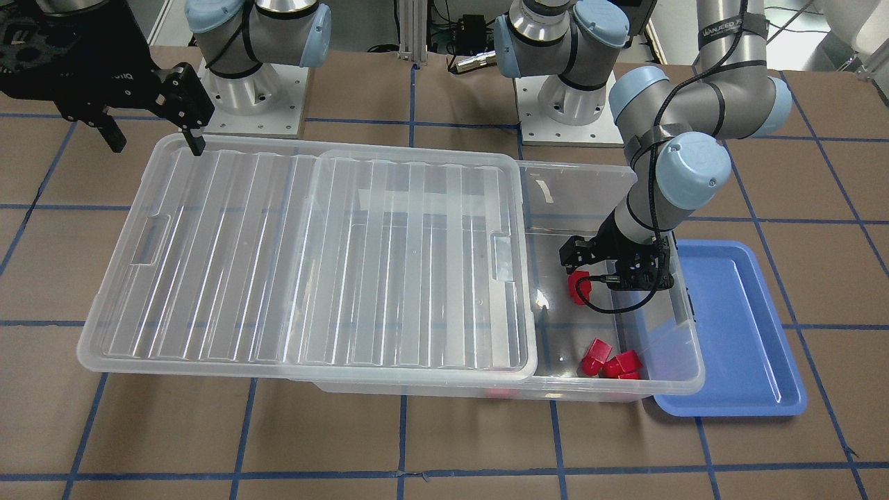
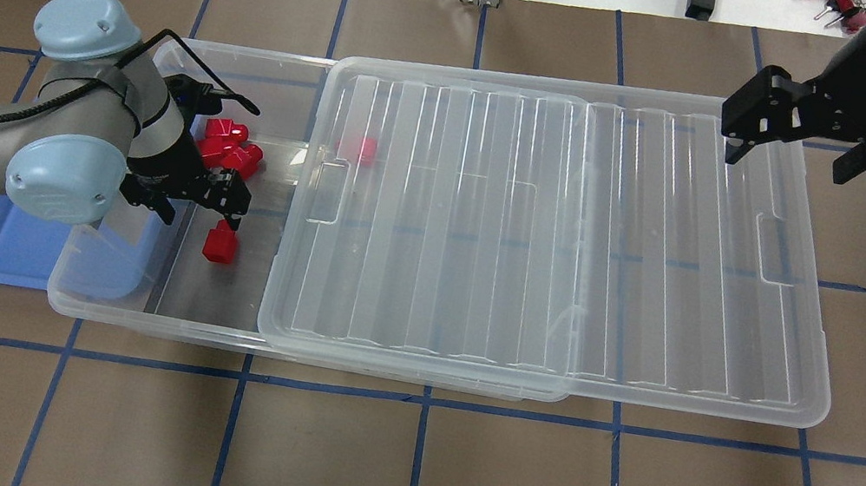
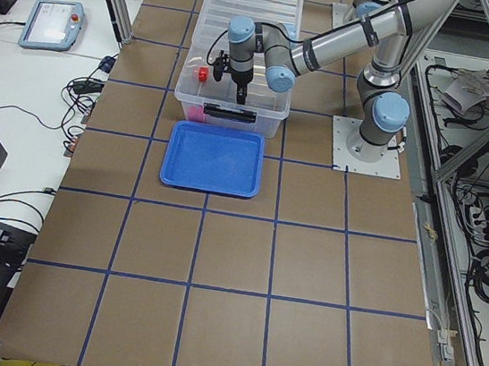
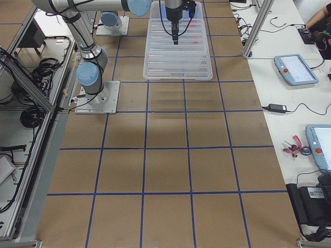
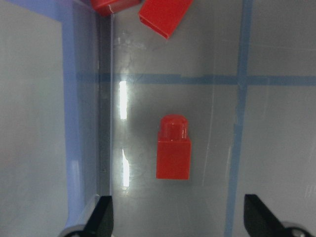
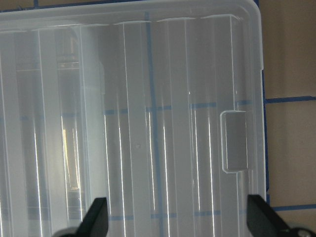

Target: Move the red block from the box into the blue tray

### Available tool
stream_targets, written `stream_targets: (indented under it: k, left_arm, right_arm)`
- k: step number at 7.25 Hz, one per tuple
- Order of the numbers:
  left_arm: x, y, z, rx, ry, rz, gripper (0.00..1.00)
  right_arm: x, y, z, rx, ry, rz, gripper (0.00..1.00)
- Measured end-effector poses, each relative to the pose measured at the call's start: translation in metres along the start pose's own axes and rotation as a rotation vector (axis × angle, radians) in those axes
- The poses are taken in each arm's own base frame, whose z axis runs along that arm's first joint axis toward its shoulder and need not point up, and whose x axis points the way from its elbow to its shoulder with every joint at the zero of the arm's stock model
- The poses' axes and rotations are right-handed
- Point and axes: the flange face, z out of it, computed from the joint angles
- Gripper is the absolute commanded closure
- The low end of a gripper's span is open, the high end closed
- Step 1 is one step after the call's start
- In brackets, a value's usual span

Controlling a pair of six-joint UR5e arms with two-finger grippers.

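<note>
The box (image 2: 123,310) stands with its ribbed lid (image 2: 557,237) slid aside, so its left end is uncovered. My left gripper (image 2: 197,205) is open inside that end, above a single red block (image 2: 220,245). In the left wrist view the block (image 5: 173,148) lies on the box floor between and just ahead of the spread fingertips (image 5: 103,217), untouched. The front view shows the same gripper (image 1: 615,274) and block (image 1: 578,287). The blue tray (image 2: 1,250) lies beside the box, empty. My right gripper (image 2: 790,158) is open and empty above the lid's far right corner.
Several more red blocks (image 2: 230,143) lie clustered at the far side of the box's open end, near its wall (image 1: 687,375). One red block (image 2: 361,147) shows through the lid. The box wall stands between the left gripper and the tray (image 1: 736,333).
</note>
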Motion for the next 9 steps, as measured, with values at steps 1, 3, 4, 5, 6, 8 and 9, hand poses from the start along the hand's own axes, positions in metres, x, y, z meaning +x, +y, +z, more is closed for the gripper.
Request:
stream_targets:
  k: [1,3,4,5,6,8,9]
  left_arm:
    - [0.000,-0.001,0.008,-0.011,0.002,0.002,0.08]
    - [0.000,-0.002,0.022,-0.031,0.005,0.010,0.07]
    - [-0.001,-0.004,0.028,-0.042,0.006,0.012,0.07]
    - [-0.001,-0.005,0.033,-0.051,0.007,0.013,0.08]
    - [-0.001,-0.006,0.038,-0.058,0.009,0.014,0.09]
    - [-0.001,-0.010,0.047,-0.068,0.011,0.015,0.38]
    - [-0.002,-0.011,0.051,-0.072,0.012,0.016,0.78]
  right_arm:
    - [-0.002,-0.002,-0.001,0.000,-0.002,0.021,0.00]
    - [-0.002,-0.010,-0.003,-0.006,0.002,0.060,0.00]
    - [-0.002,-0.012,-0.004,-0.017,0.011,0.071,0.00]
    - [-0.001,-0.014,-0.006,-0.030,0.025,0.076,0.00]
    - [0.000,-0.015,-0.006,-0.042,0.035,0.077,0.00]
    - [0.003,-0.014,-0.006,-0.058,0.057,0.071,0.00]
    - [0.003,-0.014,-0.006,-0.060,0.063,0.067,0.00]
